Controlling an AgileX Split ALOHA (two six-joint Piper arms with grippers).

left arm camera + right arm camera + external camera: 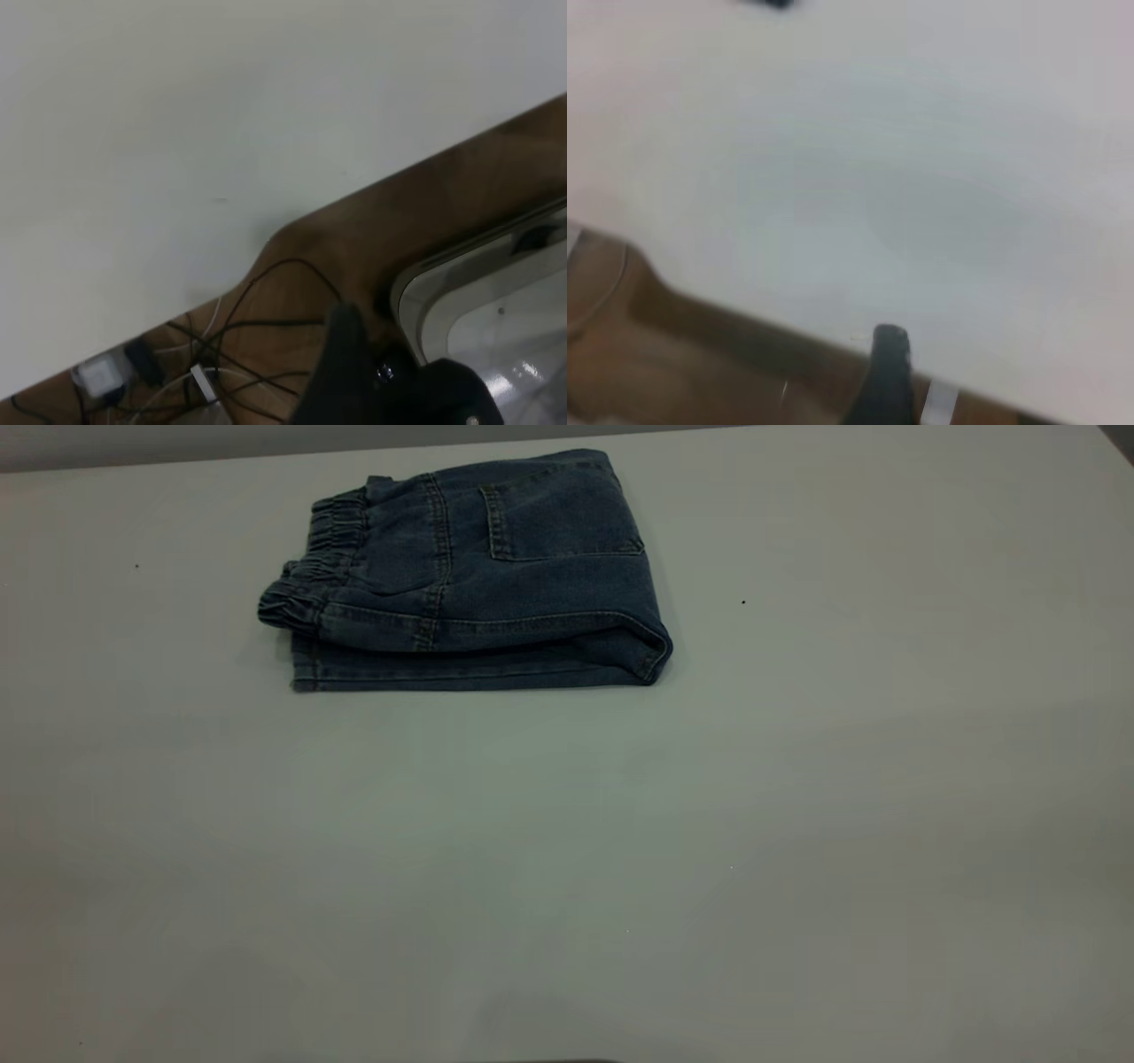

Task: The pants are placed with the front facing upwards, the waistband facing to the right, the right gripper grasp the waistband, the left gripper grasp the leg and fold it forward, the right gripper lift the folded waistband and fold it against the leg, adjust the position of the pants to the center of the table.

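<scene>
The pants point(496, 593) lie folded into a compact denim bundle on the far left-centre part of the table point(620, 850). A back patch pocket point(558, 514) faces up. The gathered waistband point(310, 571) sits along the bundle's left end, and a hemmed layer sticks out under its front edge. Neither gripper appears in the exterior view, and nothing touches the pants. In the left wrist view my left gripper point(390, 381) is a dark shape over the floor beyond the table edge. In the right wrist view my right gripper point(888, 372) shows only as one dark part at the table edge.
Below the table edge point(354, 199) the left wrist view shows brown floor with black cables point(266, 336), a small white box point(97, 376) and a pale rimmed base point(496, 292). Bare tabletop stretches in front of and to the right of the pants.
</scene>
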